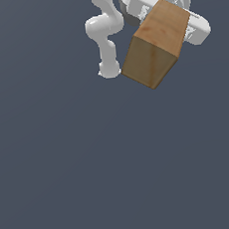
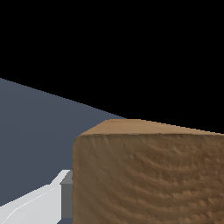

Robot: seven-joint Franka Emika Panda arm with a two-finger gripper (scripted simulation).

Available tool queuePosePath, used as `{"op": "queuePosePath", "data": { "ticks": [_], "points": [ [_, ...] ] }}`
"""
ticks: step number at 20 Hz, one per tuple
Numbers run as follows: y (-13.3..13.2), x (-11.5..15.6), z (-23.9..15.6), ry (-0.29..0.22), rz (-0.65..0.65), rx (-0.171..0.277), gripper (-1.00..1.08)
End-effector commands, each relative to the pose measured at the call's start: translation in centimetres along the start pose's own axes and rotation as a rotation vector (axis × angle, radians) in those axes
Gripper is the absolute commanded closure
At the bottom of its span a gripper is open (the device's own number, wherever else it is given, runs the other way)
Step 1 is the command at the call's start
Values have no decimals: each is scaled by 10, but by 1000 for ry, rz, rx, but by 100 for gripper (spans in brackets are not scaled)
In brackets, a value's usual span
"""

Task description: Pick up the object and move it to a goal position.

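The object, a tan-brown wood-grained block (image 1: 155, 44), is up in the air near the top of the exterior view, tilted, with one end face toward the camera. My gripper's white hand (image 1: 199, 26) shows behind and beside the block, and the block hides the fingertips. In the wrist view the block (image 2: 148, 175) fills the lower right, close to the camera. One grey finger (image 2: 65, 194) lies against its side. The gripper appears shut on the block. No goal marker shows.
The white arm links (image 1: 105, 32) curve down at the exterior view's left of the block. A plain dark grey-blue floor (image 1: 91, 164) lies below, and the wrist view (image 2: 39, 131) shows it too.
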State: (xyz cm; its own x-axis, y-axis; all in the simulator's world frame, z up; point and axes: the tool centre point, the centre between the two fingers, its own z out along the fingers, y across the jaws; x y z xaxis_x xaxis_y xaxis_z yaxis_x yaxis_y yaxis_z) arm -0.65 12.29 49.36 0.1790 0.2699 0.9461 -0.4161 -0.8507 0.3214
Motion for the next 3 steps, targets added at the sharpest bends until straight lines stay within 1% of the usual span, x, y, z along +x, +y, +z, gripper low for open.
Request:
{"op": "queuePosePath", "data": {
  "ticks": [1, 3],
  "points": [
    [2, 8, -1, 15, 9, -9, 108],
    [2, 8, -2, 16, 9, -10, 108]
  ]
}}
